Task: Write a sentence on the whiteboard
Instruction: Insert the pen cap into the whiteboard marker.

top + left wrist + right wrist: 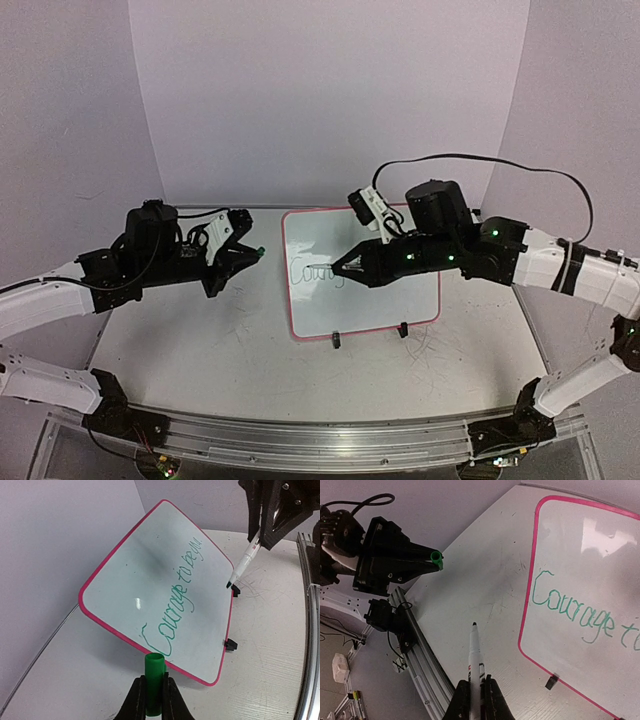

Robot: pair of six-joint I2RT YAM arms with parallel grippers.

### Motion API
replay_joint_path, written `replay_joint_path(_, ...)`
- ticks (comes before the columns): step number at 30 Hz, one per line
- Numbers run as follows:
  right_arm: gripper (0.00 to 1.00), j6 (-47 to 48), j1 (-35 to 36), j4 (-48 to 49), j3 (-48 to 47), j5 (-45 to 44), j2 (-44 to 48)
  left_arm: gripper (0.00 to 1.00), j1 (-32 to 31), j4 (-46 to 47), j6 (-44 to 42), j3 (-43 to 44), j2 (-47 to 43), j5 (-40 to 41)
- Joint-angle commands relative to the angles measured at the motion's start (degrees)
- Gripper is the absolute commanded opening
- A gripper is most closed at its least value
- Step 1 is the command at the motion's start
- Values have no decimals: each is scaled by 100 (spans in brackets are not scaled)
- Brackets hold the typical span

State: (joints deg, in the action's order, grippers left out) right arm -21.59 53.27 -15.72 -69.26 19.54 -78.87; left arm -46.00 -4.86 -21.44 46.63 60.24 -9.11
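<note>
Pinching green cylindrical cap [154, 667]: left claw [154, 690]; right claw [475, 686] clamps slim white marker [475, 650]; glossy pink-framed whiteboard [150, 570], green sentence [182, 597].

Tabletop: large white scratched flat table surface [200, 340], with an aluminium rail [320, 440] along its near edge.
Standing on it: small white board with rounded pink-red frame [372, 300], tilted back.
Board's place: right of the fingers of the left gripper [248, 254]; seen from above, its left part lies under the fingers of the right gripper [345, 268].
Feet: two black clips [336, 340] touching the tabletop.

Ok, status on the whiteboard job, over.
Left gripper shut on green cap. Right gripper shut on marker. Sentence on whiteboard: Courage to be you. Nothing in the way.
</note>
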Motion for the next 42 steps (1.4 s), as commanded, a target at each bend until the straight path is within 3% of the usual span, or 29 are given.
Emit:
replay_joint_path(1,0,-318,14,299,-407,442,-142,0,-186,276,-898,-65,-13,-128)
replay_joint_path(8,0,-547,16,294,-990,1158,-782,0,-611,295,-1463,-324,-59,353)
replay_joint_path(20,0,-473,29,151,-1205,1459,-1108,0,-788,304,-1531,-401,31,705)
replay_joint_path(42,0,-412,117,-80,-1413,1151,-1455,0,-785,353,-1480,-403,21,662)
